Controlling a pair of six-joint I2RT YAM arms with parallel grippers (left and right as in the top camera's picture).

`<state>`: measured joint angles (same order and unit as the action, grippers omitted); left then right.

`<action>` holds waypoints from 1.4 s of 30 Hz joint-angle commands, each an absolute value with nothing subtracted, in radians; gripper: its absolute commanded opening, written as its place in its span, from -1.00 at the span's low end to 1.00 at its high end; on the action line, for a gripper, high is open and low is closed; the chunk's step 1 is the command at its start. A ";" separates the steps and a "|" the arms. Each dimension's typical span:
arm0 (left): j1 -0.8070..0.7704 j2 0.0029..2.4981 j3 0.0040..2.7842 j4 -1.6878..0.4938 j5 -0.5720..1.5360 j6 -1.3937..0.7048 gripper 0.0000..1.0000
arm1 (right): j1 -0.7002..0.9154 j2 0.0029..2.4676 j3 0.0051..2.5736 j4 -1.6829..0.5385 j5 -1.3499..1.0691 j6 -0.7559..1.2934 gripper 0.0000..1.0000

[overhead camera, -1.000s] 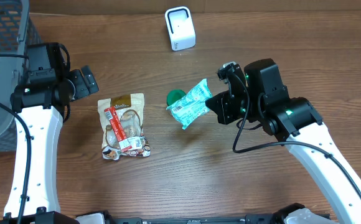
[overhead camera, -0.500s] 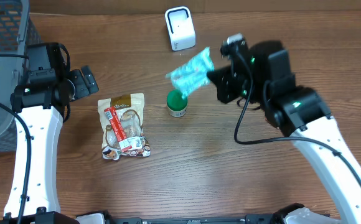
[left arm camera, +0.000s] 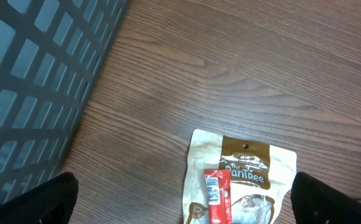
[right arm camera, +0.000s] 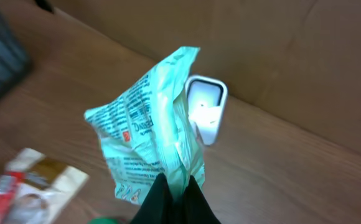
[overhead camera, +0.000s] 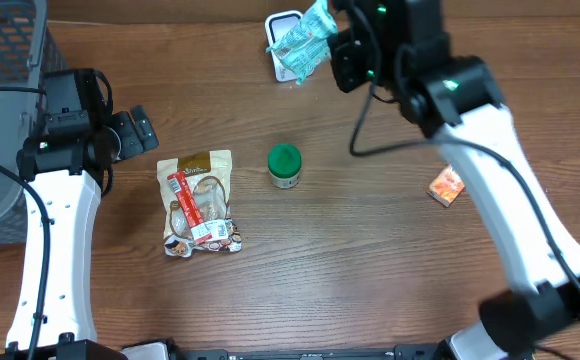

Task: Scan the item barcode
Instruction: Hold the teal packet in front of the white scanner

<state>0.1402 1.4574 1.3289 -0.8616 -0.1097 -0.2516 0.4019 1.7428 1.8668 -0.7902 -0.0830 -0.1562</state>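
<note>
overhead: right gripper (overhead camera: pixel 333 47) pinches the teal packet (overhead camera: pixel 302 40) over the white scanner (overhead camera: pixel 279 21).

Place: looks like a mock shop checkout, lab-style rig
Counter: wood-grain table (overhead camera: pixel 370 280), plain cardboard wall (right arm camera: pixel 305 50) behind it
Checkout gear: white barcode scanner (right arm camera: pixel 210 118), grey shopping basket (overhead camera: pixel 0 90)
Goods: snack pouch (overhead camera: pixel 198 200), green-lidded jar (overhead camera: pixel 284 166), small orange box (overhead camera: pixel 446 186)

Wooden table (overhead camera: pixel 370 260): pouch (overhead camera: pixel 199 203), jar (overhead camera: pixel 284 165), scanner (right arm camera: pixel 206 109), box (overhead camera: pixel 446 186)
</note>
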 commanded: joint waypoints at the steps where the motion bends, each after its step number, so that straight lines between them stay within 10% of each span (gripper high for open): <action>1: 0.144 1.453 1.345 -0.860 -0.114 -0.235 0.99 | 0.405 1.829 1.884 -0.719 0.062 -0.311 -0.93; 26: 0.144 1.453 1.345 -0.860 -0.114 -0.235 1.00 | 0.509 2.305 1.884 0.182 0.605 -0.972 -0.93; 42: 0.144 1.453 1.345 -0.860 -0.114 -0.235 0.99 | 0.509 2.426 1.880 0.366 0.598 -0.938 -0.93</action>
<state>0.1402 1.4574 1.3289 -0.8616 -0.1097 -0.2516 0.5095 2.3966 1.8641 0.3489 0.5846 -0.9615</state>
